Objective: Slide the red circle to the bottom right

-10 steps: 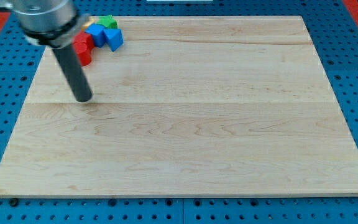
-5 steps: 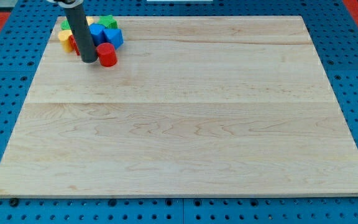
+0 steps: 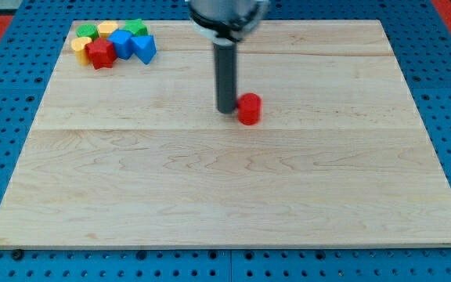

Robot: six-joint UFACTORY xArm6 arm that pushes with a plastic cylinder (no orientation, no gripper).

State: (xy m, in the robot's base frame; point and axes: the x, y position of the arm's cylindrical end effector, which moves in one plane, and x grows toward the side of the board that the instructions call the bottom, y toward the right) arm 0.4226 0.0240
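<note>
The red circle (image 3: 249, 108) is a short red cylinder near the middle of the wooden board (image 3: 225, 204), slightly above centre. My tip (image 3: 226, 110) stands on the board just to the view's left of the red circle, touching or almost touching its side. The dark rod rises from there to the arm's body at the view's top.
A cluster of blocks sits at the board's top left corner: a red star-like block (image 3: 99, 53), two blue blocks (image 3: 121, 42) (image 3: 143, 48), two yellow blocks (image 3: 81, 45) (image 3: 106, 30), and two green blocks (image 3: 87, 31) (image 3: 136, 27). Blue pegboard surrounds the board.
My tip has moved from the top left cluster to the right and down, pushing the red circle with it towards the board's middle. The cluster blocks stay at the corner.
</note>
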